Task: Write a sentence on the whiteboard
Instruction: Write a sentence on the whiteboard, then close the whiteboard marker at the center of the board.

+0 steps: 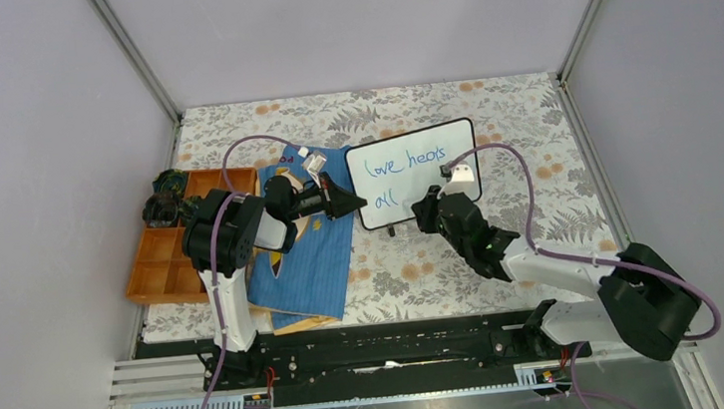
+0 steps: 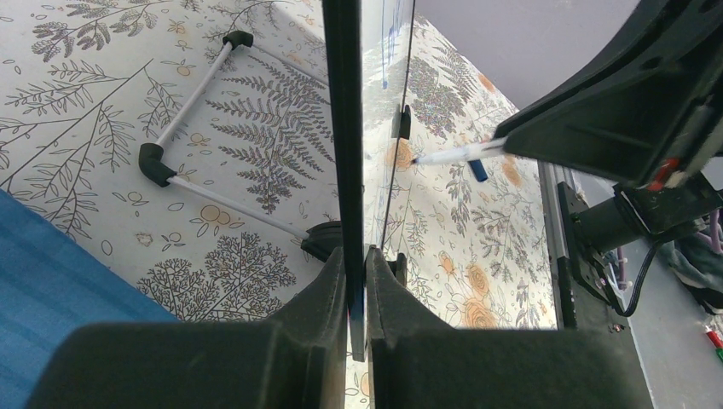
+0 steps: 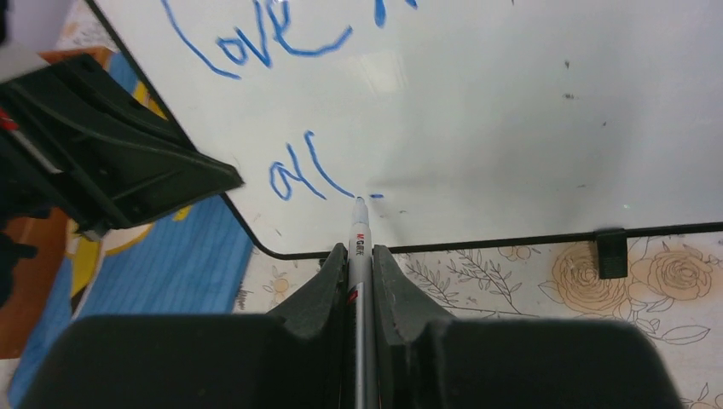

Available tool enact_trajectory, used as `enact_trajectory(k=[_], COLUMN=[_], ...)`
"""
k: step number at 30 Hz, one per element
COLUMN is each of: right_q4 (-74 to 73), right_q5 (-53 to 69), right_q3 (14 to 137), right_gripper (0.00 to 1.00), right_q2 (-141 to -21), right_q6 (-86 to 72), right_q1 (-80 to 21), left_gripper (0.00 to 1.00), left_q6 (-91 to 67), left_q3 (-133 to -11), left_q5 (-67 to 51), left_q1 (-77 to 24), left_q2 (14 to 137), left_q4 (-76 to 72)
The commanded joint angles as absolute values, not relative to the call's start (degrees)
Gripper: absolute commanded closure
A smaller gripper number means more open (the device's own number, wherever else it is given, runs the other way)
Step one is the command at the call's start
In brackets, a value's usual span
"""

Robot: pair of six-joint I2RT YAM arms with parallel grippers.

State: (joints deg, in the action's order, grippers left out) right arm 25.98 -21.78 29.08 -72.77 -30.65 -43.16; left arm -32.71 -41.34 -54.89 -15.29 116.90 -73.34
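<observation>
The small white rectangular whiteboard with a thin black frame (image 1: 429, 190) is standing at the far middle of the floral tabletop (image 1: 531, 128), its long axis running left to right. The left gripper (image 1: 356, 203) is pinching its left edge. The right gripper (image 3: 359, 256) is clamping a slim silver pen (image 3: 358, 243) pointing away, tip meeting the board just right of "all" in the blue cursive sentence (image 1: 385, 168).

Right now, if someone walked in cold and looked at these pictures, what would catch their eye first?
The blue handwriting, reading love heals all, on the whiteboard standing in the middle of the scene. The right gripper holds a pen with its tip at the board just after the word all, while the left gripper clamps the board's left edge. A blue cloth lies to its left.
</observation>
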Motion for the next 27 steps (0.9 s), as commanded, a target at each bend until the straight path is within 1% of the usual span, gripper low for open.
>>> enact_trajectory(k=[1,7,10,11,15,18,23,27], right_q4=[22.12,11.71,6.66,5.27,1.06,-1.45,-4.15,-4.94], right_q5=[-18.59,-19.12,-19.35,-19.29,-19.75,-20.35,-22.25,-23.06], right_q3=[29.72,28.14,28.21,28.31,28.74,28.98,28.97,28.98], right_gripper=[1.0,1.0,1.0,1.0,1.0,1.0,1.0,1.0], right_q2=[-63.38,-49.23,-43.67,-42.15,-37.7,-35.02,-32.34,-30.03], right_q6=[-29.95,-28.14,-26.37,-25.85,-24.73,-24.16,-23.45,-23.29], right_q1=[-42.54,-42.54,-42.54,-42.54,-42.54,-42.54,-42.59,-42.54], left_gripper=[1.0,1.0,1.0,0.92,0.71,0.58,0.51,0.43], left_q6=[-26.81,-26.87,-27.64,-27.94,-28.44,-29.0,-30.46,-34.45], left_q3=[-40.55,-40.2,-38.89,-38.31,-37.97,-37.31,-36.22,-33.89], left_q5=[-50.01,-49.77,-49.17,-48.75,-48.84,-48.82,-49.01,-48.47], left_q1=[-15.56,-15.56,-15.56,-15.51,-15.46,-15.47,-15.4,-14.8], left_q2=[119.42,119.37,119.32,119.32,119.33,119.28,119.15,119.18], left_q4=[-63.46,-64.43,-67.88,-69.02,-70.07,-71.94,-76.14,-84.63])
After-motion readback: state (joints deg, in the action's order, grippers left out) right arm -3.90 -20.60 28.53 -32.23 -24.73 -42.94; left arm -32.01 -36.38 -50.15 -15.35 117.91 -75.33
